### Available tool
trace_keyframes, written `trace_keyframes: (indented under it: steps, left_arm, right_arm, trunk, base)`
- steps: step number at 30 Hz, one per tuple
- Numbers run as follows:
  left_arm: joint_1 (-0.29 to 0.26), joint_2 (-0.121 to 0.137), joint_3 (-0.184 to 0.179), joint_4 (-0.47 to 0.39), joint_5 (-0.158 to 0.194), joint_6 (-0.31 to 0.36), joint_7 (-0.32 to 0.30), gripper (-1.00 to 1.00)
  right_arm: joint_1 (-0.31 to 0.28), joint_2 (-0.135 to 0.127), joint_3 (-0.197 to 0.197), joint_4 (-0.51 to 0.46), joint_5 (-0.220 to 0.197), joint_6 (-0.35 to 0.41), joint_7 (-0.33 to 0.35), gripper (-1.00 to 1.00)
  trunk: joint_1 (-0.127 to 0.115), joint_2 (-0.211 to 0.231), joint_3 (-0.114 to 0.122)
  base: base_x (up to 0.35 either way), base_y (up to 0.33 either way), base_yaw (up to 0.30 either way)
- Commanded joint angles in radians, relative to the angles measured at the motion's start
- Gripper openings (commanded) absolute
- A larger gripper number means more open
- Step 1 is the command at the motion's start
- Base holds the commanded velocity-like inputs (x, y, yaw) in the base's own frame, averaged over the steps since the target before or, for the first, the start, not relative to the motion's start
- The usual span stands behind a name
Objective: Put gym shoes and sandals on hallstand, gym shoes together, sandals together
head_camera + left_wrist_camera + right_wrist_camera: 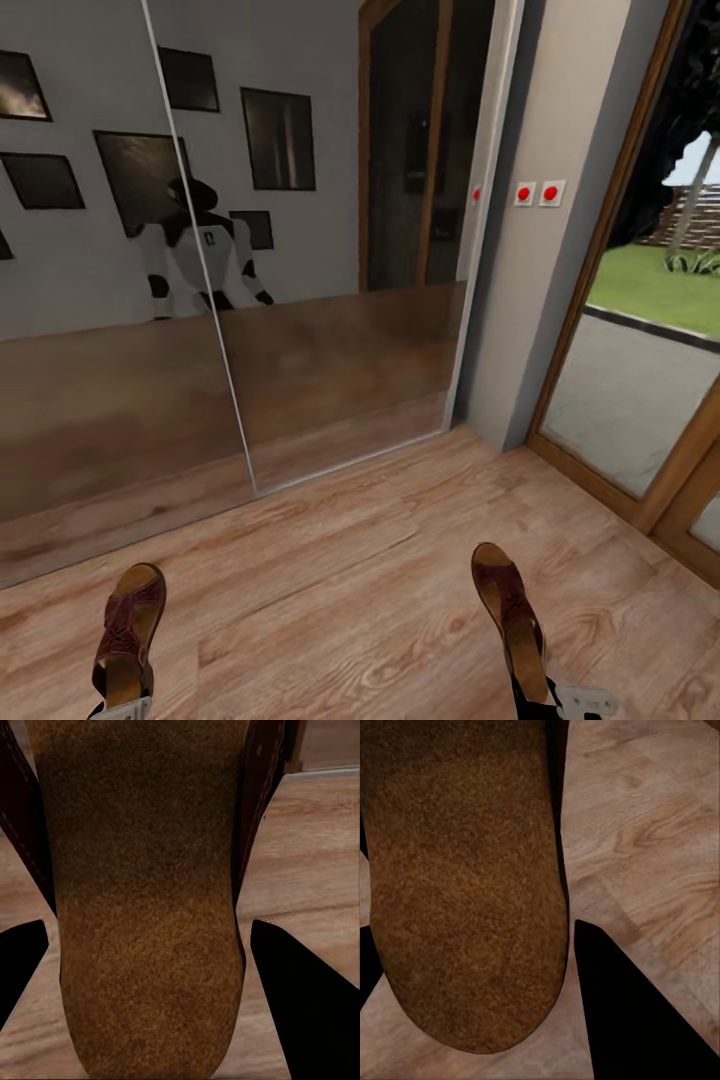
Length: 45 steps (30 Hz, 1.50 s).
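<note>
Sandals [128,630] [510,610] ride heel-first, one gripped in each gripper [150,967] [472,967], lifted above the floor [340,610] for carrying to the rack.

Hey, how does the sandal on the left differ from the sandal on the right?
The left sandal sits nearer the mirrored wardrobe, toe tilted right; the right sandal lies nearer the glass door, toe tilted left. Both are dark brown with tan footbeds, each held at the heel by an end effector above the floor.

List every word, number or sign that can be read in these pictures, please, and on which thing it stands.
No text can be read.
Robot's reflection in the mirrored door: a small chest mark, too blurred to read.
Wall plates: plain red dots, no lettering.
Sandals: no label visible.
</note>
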Motion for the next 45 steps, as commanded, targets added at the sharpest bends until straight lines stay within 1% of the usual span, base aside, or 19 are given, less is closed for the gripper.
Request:
trace_keyframes:
  steps: [1, 12, 19, 33, 36, 38, 39, 45]
  left_arm:
    - [-0.002, -0.001, 0.009, 0.001, -0.01, -0.004, -0.005, -1.0]
    - [-0.002, -0.001, 0.009, 0.003, -0.008, -0.004, -0.005, -1.0]
    - [-0.002, -0.001, 0.01, 0.025, -0.01, -0.004, -0.005, -1.0]
    - [-0.002, -0.001, 0.012, 0.027, -0.01, -0.004, -0.004, -1.0]
    - [-0.002, -0.001, 0.014, 0.027, -0.01, -0.004, 0.009, -1.0]
    - [-0.002, -0.001, 0.013, 0.027, -0.009, -0.004, 0.038, -1.0]
    - [-0.002, -0.001, 0.011, 0.027, -0.009, -0.004, 0.069, -1.0]
    - [-0.002, -0.001, 0.007, 0.027, -0.009, -0.005, 0.09, -1.0]
  right_arm:
    - [-0.001, 0.001, -0.008, 0.001, 0.002, -0.003, 0.01, -1.0]
    - [-0.001, 0.001, -0.008, 0.013, 0.0, -0.004, 0.009, -1.0]
    - [-0.001, 0.001, -0.008, 0.014, 0.0, -0.004, 0.009, -1.0]
    - [-0.001, 0.001, -0.008, 0.014, 0.0, -0.004, 0.009, -1.0]
    - [-0.001, 0.001, -0.008, 0.014, 0.0, -0.004, 0.009, -1.0]
    - [-0.001, 0.001, -0.008, 0.014, 0.0, -0.004, 0.009, -1.0]
    - [-0.001, 0.001, -0.008, 0.014, 0.0, -0.004, 0.009, -1.0]
    - [-0.001, 0.001, -0.008, 0.014, 0.0, -0.004, 0.009, -1.0]
  trunk:
    - [0.0, 0.0, -0.001]
    - [0.0, 0.0, -0.001]
    - [0.0, 0.0, -0.001]
    - [0.0, 0.0, 0.001]
    - [0.0, 0.0, 0.002]
    - [0.0, 0.0, 0.003]
    - [0.0, 0.0, 0.003]
    - [0.0, 0.0, 0.006]
  base:
    - [0.0, 0.0, 0.279]
    - [0.0, 0.0, 0.279]
    - [0.0, 0.0, 0.279]
    - [0.0, 0.0, 0.279]
    - [0.0, 0.0, 0.279]
    - [0.0, 0.0, 0.279]
    - [0.0, 0.0, 0.279]
    - [0.0, 0.0, 0.279]
